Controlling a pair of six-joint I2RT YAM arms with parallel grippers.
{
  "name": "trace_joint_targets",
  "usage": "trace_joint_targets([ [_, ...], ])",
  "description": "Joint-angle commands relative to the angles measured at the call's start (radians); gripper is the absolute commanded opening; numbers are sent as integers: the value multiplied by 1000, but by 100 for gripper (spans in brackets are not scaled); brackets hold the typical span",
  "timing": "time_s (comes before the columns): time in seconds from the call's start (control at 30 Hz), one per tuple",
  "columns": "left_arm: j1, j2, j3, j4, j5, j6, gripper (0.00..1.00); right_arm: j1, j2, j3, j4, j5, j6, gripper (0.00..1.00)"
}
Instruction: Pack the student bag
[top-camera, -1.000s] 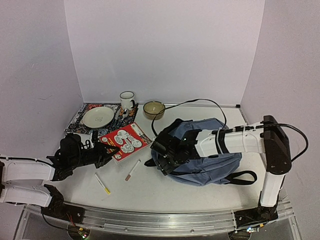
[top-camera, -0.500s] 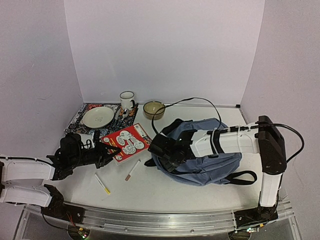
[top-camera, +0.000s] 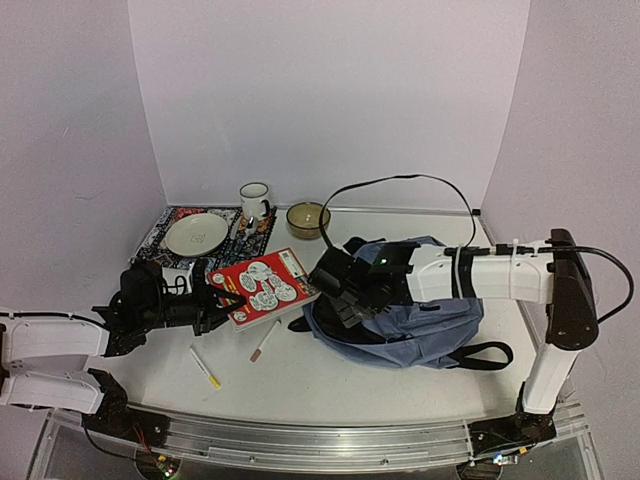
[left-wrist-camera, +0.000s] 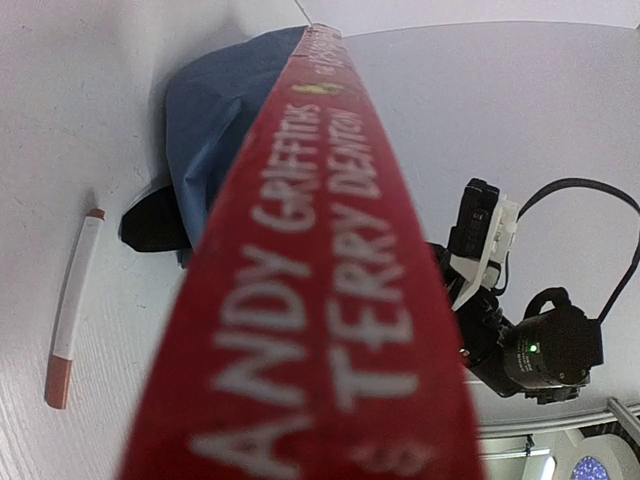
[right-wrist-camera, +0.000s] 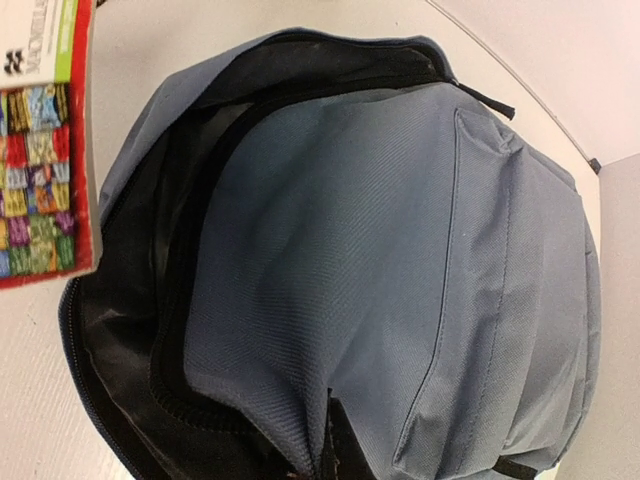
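Note:
The grey-blue student bag (top-camera: 430, 322) lies right of centre with its mouth facing left. In the right wrist view its zipper opening (right-wrist-camera: 130, 330) gapes dark under the front panel (right-wrist-camera: 380, 250). My right gripper (top-camera: 345, 303) is shut on a fold of the bag's fabric (right-wrist-camera: 325, 420) at the mouth's edge and holds it raised. My left gripper (top-camera: 222, 300) is shut on a red book (top-camera: 265, 284), held tilted off the table just left of the bag. The book's red spine (left-wrist-camera: 320, 300) fills the left wrist view and hides the fingers.
Two pens lie on the table in front of the book, one yellow-tipped (top-camera: 205, 367), one brown-tipped (top-camera: 265, 341). At the back left a patterned mat (top-camera: 160, 228) carries a plate (top-camera: 197, 234) and a mug; a bowl (top-camera: 307, 219) stands beside it. A black cable (top-camera: 400, 181) arcs over the bag.
My right gripper has closed on the bag's fabric at the mouth and drawn it up. My left gripper has raised the book and carried it right, toward the bag.

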Motion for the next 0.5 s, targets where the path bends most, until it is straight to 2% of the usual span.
trace_joint_targets([
  [0.0,-7,-30,43,66,56,-8,0,3,-106,30,-31,83,67,0],
  [0.3,-196,105,129,66,-29,-6,0,4,-231,-13,31,148,183,0],
  [0.47,-213,156,168,66,-61,-16,0,3,-314,-98,165,94,142,0],
])
